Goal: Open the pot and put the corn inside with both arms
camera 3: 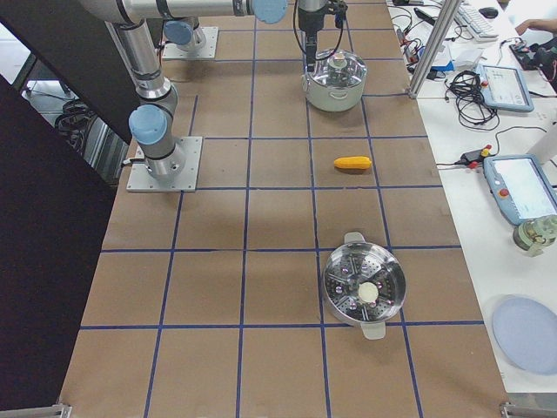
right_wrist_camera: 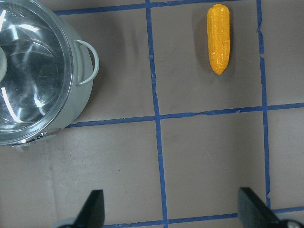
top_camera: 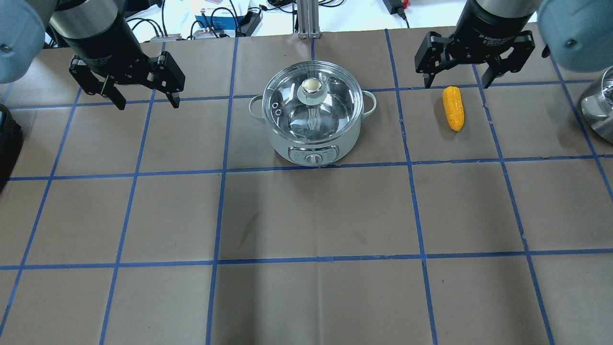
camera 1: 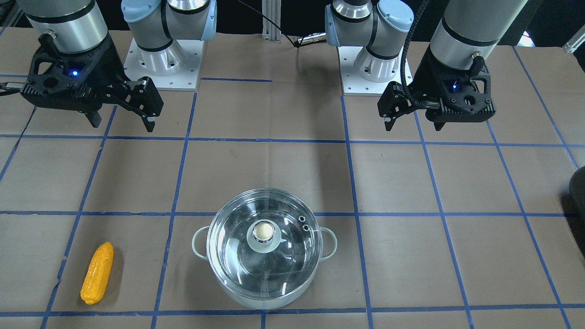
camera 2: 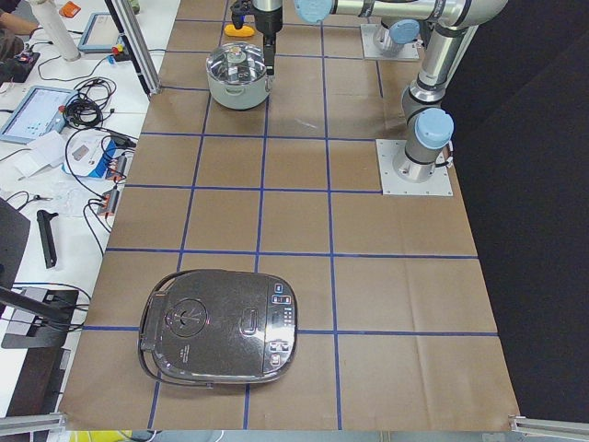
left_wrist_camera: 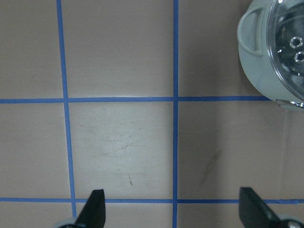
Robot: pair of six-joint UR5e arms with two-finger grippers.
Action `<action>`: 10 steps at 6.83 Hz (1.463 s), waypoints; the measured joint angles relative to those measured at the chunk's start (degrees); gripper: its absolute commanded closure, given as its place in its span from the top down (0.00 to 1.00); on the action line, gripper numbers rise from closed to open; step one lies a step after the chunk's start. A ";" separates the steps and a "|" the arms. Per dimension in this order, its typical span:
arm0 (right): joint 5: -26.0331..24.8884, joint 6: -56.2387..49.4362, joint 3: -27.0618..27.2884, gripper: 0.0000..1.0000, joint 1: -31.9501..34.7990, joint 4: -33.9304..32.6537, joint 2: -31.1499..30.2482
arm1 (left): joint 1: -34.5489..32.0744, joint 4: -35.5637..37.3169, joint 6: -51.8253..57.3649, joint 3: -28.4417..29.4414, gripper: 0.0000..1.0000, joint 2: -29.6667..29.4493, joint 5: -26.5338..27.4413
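Jaws spread wide and holding nothing, the left gripper [top_camera: 148, 104] hangs above the table [top_camera: 306, 215], well to the left of the pot [top_camera: 316, 143]. The pot stands upright at the middle of the table's far side, with its glass lid [top_camera: 306, 115] seated on the rim and the pale knob [top_camera: 311, 85] on top. One grid square to its right lies the corn [top_camera: 453, 108] – flat on the table, apart from the pot. The right gripper [top_camera: 456, 85] hangs high above the table, nearer than the corn – fingers spread, empty.
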 measured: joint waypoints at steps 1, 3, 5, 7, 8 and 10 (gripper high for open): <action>0.00 0.00 0.00 1.00 -0.02 0.00 0.00 | -0.02 -0.01 0.01 0.00 1.00 -0.03 -0.01; -0.02 -1.31 0.23 1.00 -0.49 -0.07 0.16 | -0.04 -0.01 0.06 0.05 1.00 -0.17 -0.01; 0.22 -5.41 0.96 1.00 -4.31 -1.04 0.66 | -0.07 0.00 -0.32 0.39 1.00 -0.74 -0.05; 0.57 -7.53 0.23 1.00 -8.78 -4.95 5.61 | -2.35 1.46 -4.84 1.61 1.00 -2.65 -2.27; 0.83 -9.01 -0.18 1.00 -10.48 -8.20 9.34 | -5.66 4.76 -8.12 2.78 1.00 -5.31 -3.39; 1.87 -13.17 0.08 0.97 -11.89 -18.24 17.67 | -14.13 11.96 -14.31 11.16 1.00 -17.69 -3.89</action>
